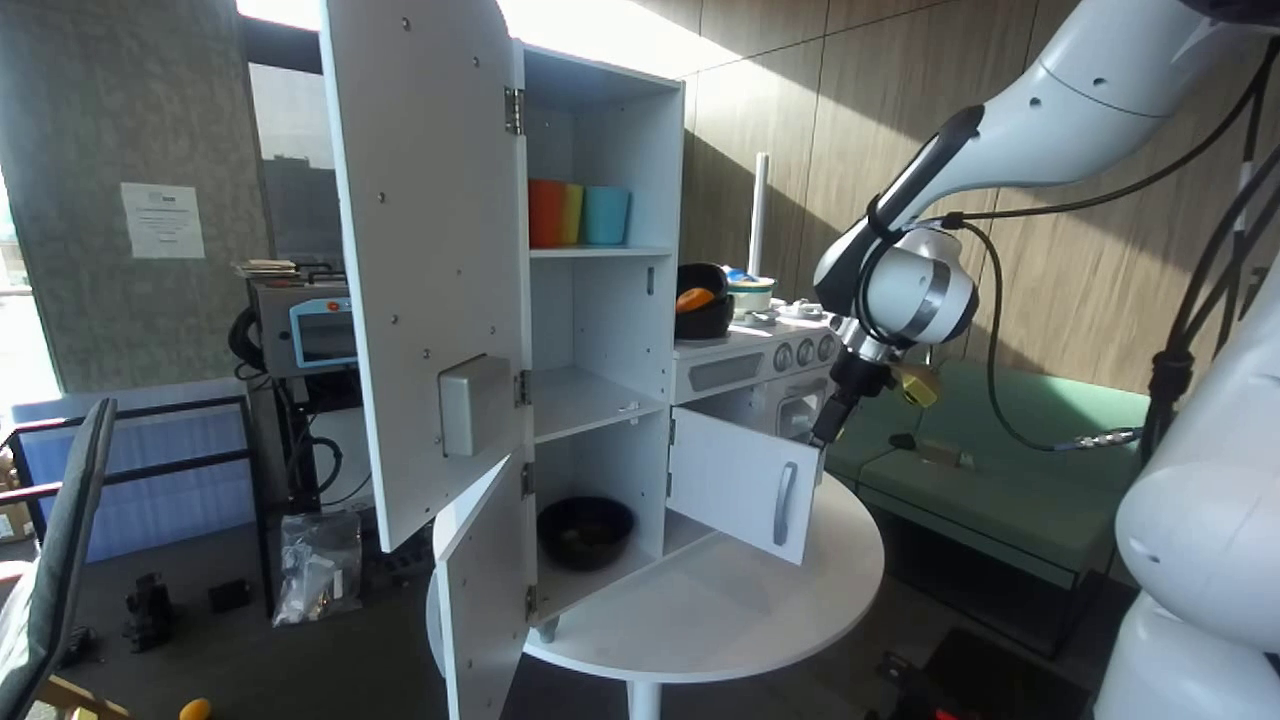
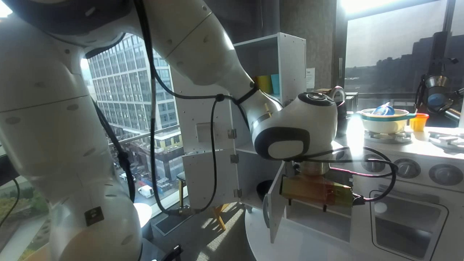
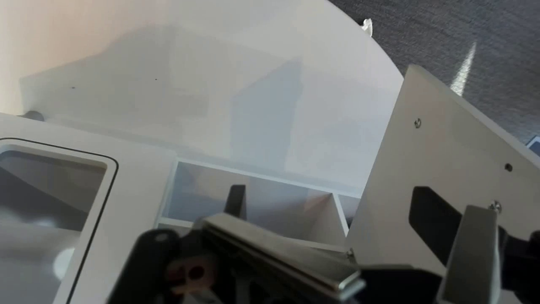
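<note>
We see small door [image 1: 745, 480] standing out from cabinet [image 1: 625, 320] front, grey handle [image 1: 784, 504] on outer face. Gripper [image 3: 330, 192] in front of cabinet, close to door's free edge, fingers [image 3: 236, 200] spread apart; contact with door we cannot tell. Dark bowl [image 1: 586, 533] low inside cabinet, cups [image 1: 571, 213] on cabinet's upper shelf [image 1: 600, 253], round table [image 1: 780, 620] under cabinet.

No text can be read, even on the white sheet [image 1: 162, 222] on the grey wall [image 1: 130, 90].
</note>
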{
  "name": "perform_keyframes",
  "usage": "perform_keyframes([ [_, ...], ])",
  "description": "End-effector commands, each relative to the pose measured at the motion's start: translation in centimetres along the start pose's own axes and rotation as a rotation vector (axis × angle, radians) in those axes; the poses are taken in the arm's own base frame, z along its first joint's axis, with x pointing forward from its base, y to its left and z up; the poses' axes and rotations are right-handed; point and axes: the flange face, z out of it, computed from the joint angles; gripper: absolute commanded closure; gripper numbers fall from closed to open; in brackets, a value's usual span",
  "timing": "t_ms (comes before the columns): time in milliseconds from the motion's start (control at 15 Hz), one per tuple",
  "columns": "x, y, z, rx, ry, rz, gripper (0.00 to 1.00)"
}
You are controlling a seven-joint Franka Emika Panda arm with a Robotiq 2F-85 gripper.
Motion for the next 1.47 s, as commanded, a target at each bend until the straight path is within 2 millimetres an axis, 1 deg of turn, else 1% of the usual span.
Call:
perform_keyframes([
  [0,-1.1,-3.9,-0.7,0.038,0.016,-0.101,0.00],
  [133,-1.1,-5.0,-0.8,0.017,0.073,-0.115,0.00],
  [267,-0.4,-5.0,-1.2,-0.021,0.169,-0.072,0.00],
  [533,1.0,-3.3,-2.7,-0.044,0.345,0.075,0.00],
  [800,2.1,-0.3,-3.9,-0.140,0.479,0.161,0.00],
  [1000,2.7,2.2,-4.1,-0.252,0.519,0.309,0.00],
  [1200,2.7,4.4,-2.8,-0.367,0.477,0.417,0.00],
  [1400,3.0,6.3,-1.4,-0.425,0.451,0.509,0.00],
])
